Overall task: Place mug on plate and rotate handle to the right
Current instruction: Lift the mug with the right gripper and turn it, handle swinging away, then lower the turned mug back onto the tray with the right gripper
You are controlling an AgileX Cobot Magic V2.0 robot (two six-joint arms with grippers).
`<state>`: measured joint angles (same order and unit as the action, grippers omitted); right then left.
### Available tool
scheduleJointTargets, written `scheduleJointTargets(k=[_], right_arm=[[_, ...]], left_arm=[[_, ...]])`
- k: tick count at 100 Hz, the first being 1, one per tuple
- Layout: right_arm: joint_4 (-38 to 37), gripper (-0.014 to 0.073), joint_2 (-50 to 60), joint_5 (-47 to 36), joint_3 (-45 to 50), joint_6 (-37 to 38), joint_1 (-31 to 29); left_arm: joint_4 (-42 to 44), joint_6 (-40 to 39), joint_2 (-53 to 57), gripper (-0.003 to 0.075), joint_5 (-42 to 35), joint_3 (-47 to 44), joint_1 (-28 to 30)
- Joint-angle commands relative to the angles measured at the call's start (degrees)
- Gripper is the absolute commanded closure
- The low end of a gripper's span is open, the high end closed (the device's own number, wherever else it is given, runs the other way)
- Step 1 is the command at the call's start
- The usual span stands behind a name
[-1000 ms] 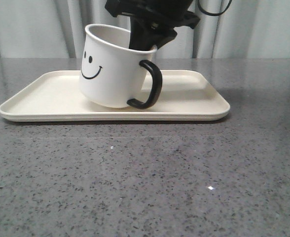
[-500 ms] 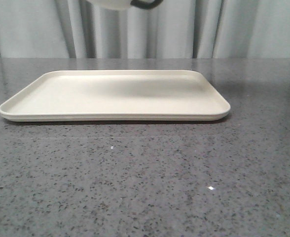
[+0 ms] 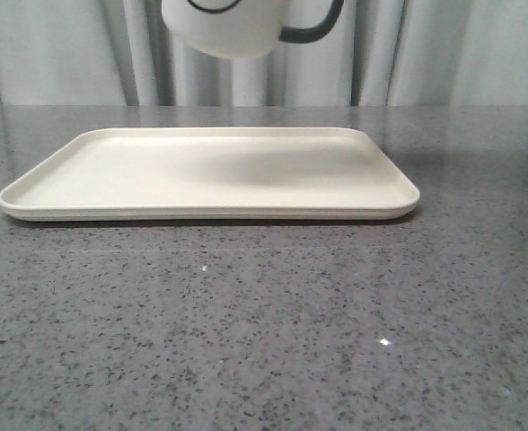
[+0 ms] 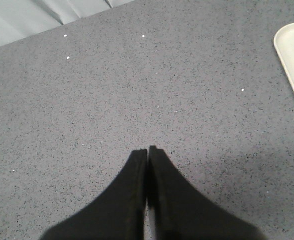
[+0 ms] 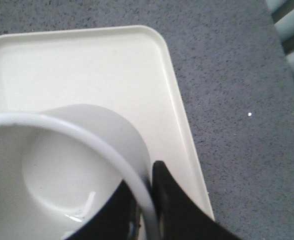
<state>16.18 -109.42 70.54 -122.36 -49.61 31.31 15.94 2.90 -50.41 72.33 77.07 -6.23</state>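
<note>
The white mug [image 3: 233, 27] hangs in the air above the cream plate [image 3: 206, 175], only its lower part showing at the top of the front view. Its black handle [image 3: 311, 27] points right. In the right wrist view my right gripper [image 5: 149, 187] is shut on the mug's rim [image 5: 112, 150], one finger inside and one outside, with the plate [image 5: 97, 70] below. My left gripper [image 4: 147, 152] is shut and empty over bare tabletop, the plate's corner [image 4: 292, 60] off to one side.
Grey speckled tabletop [image 3: 264, 323] lies all around the plate. Pale curtains [image 3: 462, 54] hang behind the table's far edge.
The mug was tilted on the plate a second ago, then rose almost out of the front view. It has since come down a little and shows more of its body.
</note>
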Motion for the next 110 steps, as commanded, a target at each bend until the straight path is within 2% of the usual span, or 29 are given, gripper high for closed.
scheduleJointTargets(k=[1, 49, 74, 110], right_arm=[[0.95, 0.0705, 1.73, -0.83, -1.77, -1.81, -0.16], [2.05, 0.0705, -4.81, 4.18, -1.7, -8.07, -0.11], [5.08, 0.0705, -6.3, 5.62, -1.7, -10.94, -0.11], [6.79, 0.0705, -8.19, 5.95, -1.64, -11.0, -0.11]], left_arm=[[0.61, -0.78, 0.27, 0.074, -2.98, 1.25, 0.07], [0.58, -0.78, 0.27, 0.074, -2.98, 1.25, 0.07], [-0.79, -0.78, 0.27, 0.074, -2.98, 1.25, 0.07], [-1.13, -0.78, 0.27, 0.074, -2.98, 1.25, 0.07]])
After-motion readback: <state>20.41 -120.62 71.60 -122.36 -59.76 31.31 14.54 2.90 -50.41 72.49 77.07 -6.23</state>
